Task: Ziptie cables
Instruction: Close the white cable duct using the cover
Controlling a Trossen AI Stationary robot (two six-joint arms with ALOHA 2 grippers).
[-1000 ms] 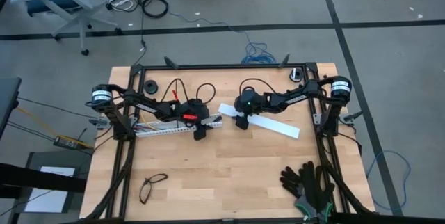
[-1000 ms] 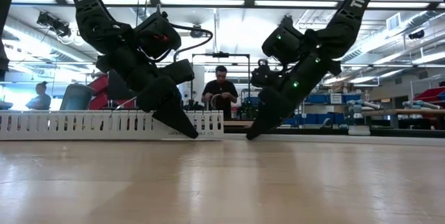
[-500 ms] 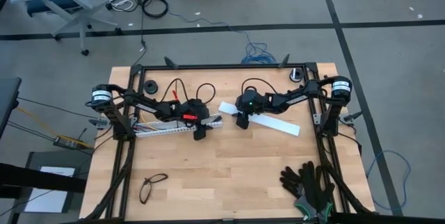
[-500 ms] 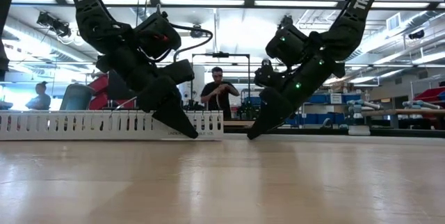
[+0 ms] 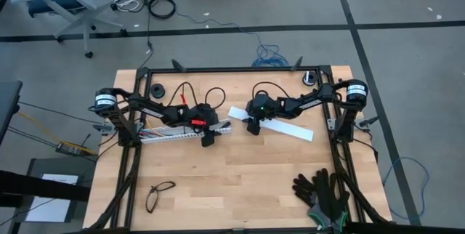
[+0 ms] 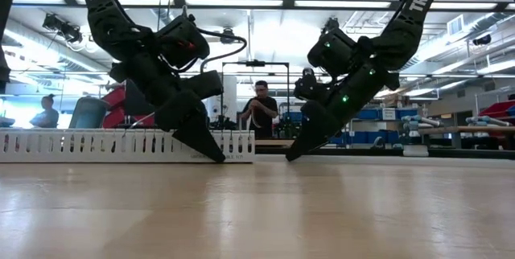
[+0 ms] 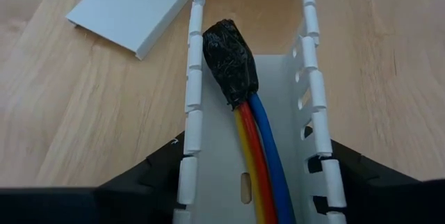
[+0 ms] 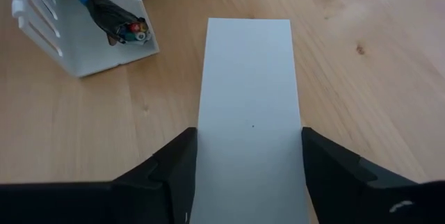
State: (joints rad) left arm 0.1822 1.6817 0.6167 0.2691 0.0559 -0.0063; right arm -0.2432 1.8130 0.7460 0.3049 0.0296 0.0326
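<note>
Cables (image 7: 257, 147) lie inside the slotted rail (image 7: 191, 113), black-taped end (image 7: 229, 60) visible (remainder cut off). Left gripper (image 7: 254, 182) clamps the rail; right gripper (image 8: 247, 161) clamps the flat white cover (image 8: 250, 99).

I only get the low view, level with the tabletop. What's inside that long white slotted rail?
Observer: The left wrist view shows the cables, yellow, red and blue with a black-taped end, lying in that slotted rail.
Operator: And what's the other arm poking at?
Observer: A flat white cover strip; the right gripper is closed on its two long edges.
Operator: Is the rail held too?
Observer: The left gripper clamps the rail's outer walls.
</note>
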